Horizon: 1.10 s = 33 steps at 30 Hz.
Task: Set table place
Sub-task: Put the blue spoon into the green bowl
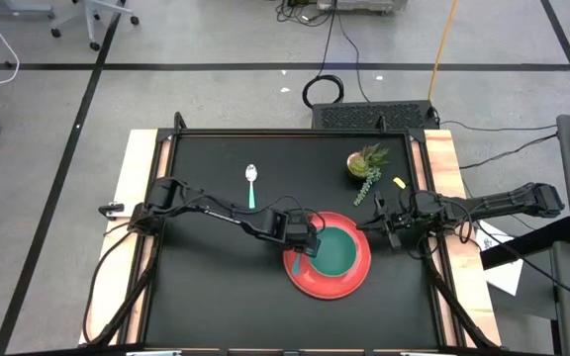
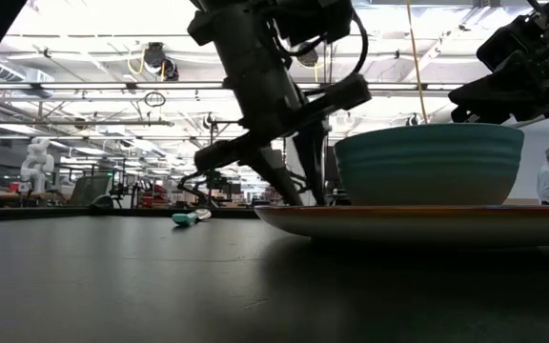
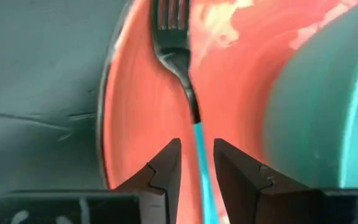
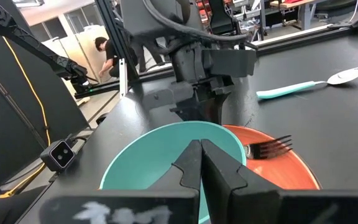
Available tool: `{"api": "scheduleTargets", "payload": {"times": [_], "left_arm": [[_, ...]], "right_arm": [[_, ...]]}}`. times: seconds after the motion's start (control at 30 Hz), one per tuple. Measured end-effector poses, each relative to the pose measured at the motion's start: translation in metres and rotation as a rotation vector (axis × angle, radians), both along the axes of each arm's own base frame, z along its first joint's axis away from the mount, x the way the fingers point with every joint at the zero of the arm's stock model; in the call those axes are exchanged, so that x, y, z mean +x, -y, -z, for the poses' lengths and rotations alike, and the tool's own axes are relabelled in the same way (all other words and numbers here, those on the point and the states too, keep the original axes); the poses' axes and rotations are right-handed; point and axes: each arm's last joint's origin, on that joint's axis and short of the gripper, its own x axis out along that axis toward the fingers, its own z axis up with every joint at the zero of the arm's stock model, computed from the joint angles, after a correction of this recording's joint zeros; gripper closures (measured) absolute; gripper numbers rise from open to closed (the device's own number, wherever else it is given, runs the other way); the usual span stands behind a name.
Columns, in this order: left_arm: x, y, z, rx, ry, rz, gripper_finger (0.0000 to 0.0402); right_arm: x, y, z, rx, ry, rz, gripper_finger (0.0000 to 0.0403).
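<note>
The left gripper [image 1: 310, 240] sits over the near-left edge of the red plate [image 1: 300, 277], fingers apart w/ the fork's [image 3: 178, 56] teal handle running between them — in the left wrist view there's a gap on both sides of the handle, so the jaws look released, not pinching. The fork lies on the plate's rim area just beside the teal bowl [image 1: 336, 249], tines pointing away from the gripper. The bowl stands upright on the plate, roughly centred. The spoon [image 1: 251, 185] lies on the table [image 1: 216, 297] well apart from the plate, toward the far side. The right gripper [image 1: 392, 229] hangs by the plate's right edge; in the right wrist view its fingers meet w/ nothing between them, so clenched and empty. A small potted plant [image 1: 366, 163] stands at the far right, not part of the set. Judgement: the step in hand is handling the fork, whether taking it off the plate or leaving it there I can't say. If gripping, close squarely on the handle, lift straight up before moving sideways — the bowl's wall is close, and a tilted drag could nudge it or scrape the plate. If letting go, rise clear first, then back off.
</note>
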Motion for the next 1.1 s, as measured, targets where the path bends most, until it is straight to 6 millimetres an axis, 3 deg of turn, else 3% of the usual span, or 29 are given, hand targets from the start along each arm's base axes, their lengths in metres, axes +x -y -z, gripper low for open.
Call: {"api": "scheduleTargets", "payload": {"times": [0.63, 0.83, 1.1], "left_arm": [[-0.019, -0.001, -0.023, 0.074, -0.074, -0.008, 0.0307], [-0.021, 0.002, -0.026, 0.103, -0.075, 0.031, 0.0387], [-0.02, 0.003, -0.026, 0.103, -0.066, 0.035, 0.0399]], "right_arm": [[0.0, 0.0, 0.0, 0.0, 0.001, -0.002, 0.0403], [0.0, 0.0, 0.0, 0.0, 0.004, -0.002, 0.0403], [0.0, 0.0, 0.0, 0.001, 0.003, -0.002, 0.0403]]}}
